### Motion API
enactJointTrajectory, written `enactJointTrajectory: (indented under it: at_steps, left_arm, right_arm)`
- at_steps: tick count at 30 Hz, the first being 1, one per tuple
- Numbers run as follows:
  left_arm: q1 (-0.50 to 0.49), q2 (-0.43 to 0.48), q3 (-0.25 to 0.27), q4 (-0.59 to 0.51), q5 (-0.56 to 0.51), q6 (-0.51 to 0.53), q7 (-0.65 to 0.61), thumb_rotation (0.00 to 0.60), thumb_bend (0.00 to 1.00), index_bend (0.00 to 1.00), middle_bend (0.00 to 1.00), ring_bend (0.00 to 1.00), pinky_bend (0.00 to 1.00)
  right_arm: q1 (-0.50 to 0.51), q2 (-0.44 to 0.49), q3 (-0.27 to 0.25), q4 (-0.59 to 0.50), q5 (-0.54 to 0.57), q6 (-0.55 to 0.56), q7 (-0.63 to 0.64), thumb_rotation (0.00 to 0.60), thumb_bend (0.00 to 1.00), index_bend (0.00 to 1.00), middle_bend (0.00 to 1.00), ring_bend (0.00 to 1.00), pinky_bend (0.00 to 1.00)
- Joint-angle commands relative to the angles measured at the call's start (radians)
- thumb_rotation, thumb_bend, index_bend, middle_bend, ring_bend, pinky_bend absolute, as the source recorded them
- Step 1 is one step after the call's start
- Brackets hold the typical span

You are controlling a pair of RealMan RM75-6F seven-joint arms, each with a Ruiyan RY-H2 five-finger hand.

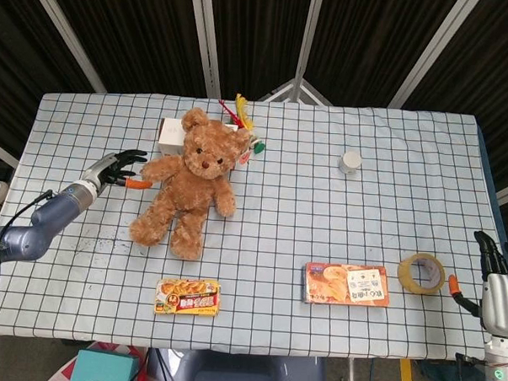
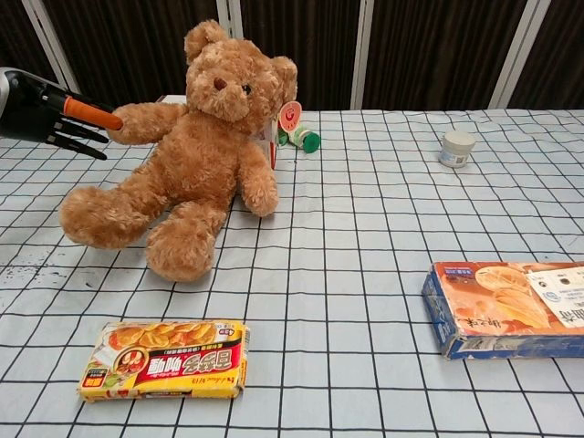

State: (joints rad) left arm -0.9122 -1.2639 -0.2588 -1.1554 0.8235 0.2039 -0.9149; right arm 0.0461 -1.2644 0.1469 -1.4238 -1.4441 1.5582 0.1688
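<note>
dark curtains behind the checkered counter (image 1: pixel 320 219) — your left robot hand (image 1: pixel 117 168), open, nears the teddy bear (image 1: pixel 191 183)'s arm; close around the plush paw, not fur tips.

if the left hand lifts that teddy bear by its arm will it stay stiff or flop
The teddy bear looks plush and soft, so it would probably flop, legs dangling. It likely weighs little for its bulk. Its fur should give the left hand, open near the bear's arm, decent grip, though the stuffing may squash. It leans against a white box, so pulling could nudge that.
</note>
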Motion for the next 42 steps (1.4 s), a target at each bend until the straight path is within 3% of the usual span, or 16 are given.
enactJointTrajectory:
  at_steps: [1,9,21,35,42]
  left_arm:
    - [-0.015,-0.016,0.003,-0.001,-0.024,0.016,0.027,0.600,0.18,0.18,0.16,0.00,0.12]
    - [-0.030,-0.038,0.006,-0.014,-0.086,0.073,0.071,0.600,0.30,0.26,0.23,0.00,0.12]
    - [-0.078,-0.063,0.079,-0.038,-0.299,0.203,0.215,0.600,0.51,0.42,0.39,0.02,0.15]
    - [-0.116,-0.093,0.158,-0.058,-0.555,0.337,0.414,0.600,0.58,0.49,0.49,0.10,0.18]
    - [-0.098,-0.099,0.161,-0.067,-0.627,0.364,0.481,0.600,0.58,0.49,0.49,0.10,0.18]
  right_arm:
    - [0.000,0.001,0.000,0.000,0.002,-0.002,0.003,0.600,0.37,0.08,0.12,0.24,0.06]
    - [-0.002,0.004,-0.001,0.001,0.006,-0.007,0.010,0.600,0.37,0.09,0.12,0.24,0.06]
    - [-0.004,0.016,-0.004,-0.013,0.016,-0.023,0.031,0.600,0.37,0.09,0.12,0.24,0.06]
    - [-0.012,0.023,-0.005,-0.020,0.018,-0.017,0.040,0.600,0.37,0.09,0.12,0.24,0.06]
    - [-0.013,0.024,-0.005,-0.022,0.013,-0.014,0.041,0.600,0.37,0.08,0.12,0.24,0.06]
